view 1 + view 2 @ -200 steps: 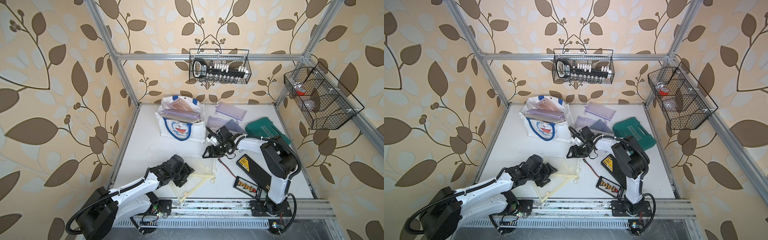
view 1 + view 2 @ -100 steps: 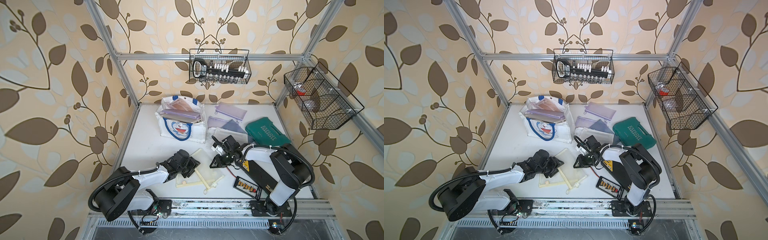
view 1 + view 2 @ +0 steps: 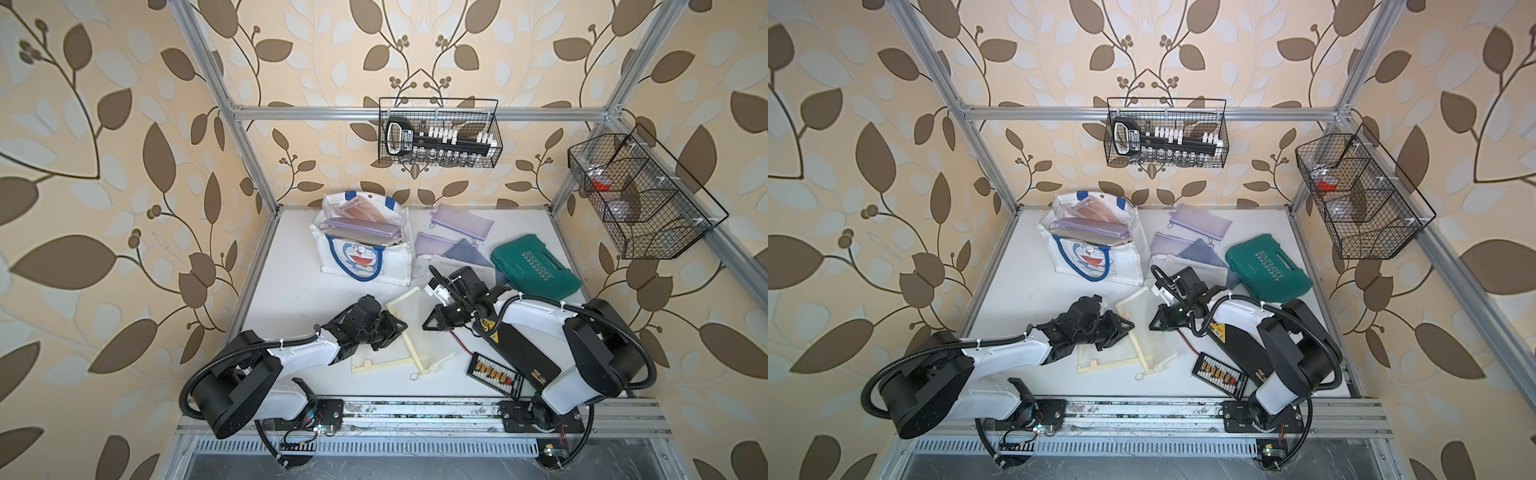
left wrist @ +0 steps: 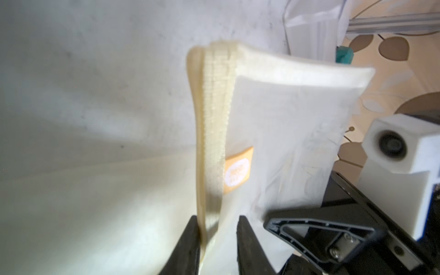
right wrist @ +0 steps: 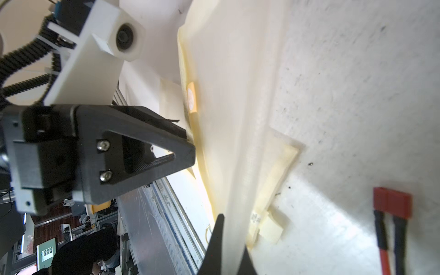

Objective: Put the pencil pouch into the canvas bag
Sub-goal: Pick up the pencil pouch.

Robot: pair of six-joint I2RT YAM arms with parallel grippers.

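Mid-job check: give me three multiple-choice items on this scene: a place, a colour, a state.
1. The cream pencil pouch is: A on the table before the canvas bag; B inside that bag; C held high in the air.
2. The tool case is: A red; B green; C black.
3. The right gripper is: A wide open; B out of view; C shut on the pencil pouch.
1 A, it lies on the white surface; 2 B, its shell is green; 3 C, mesh sits pinched in its grip.
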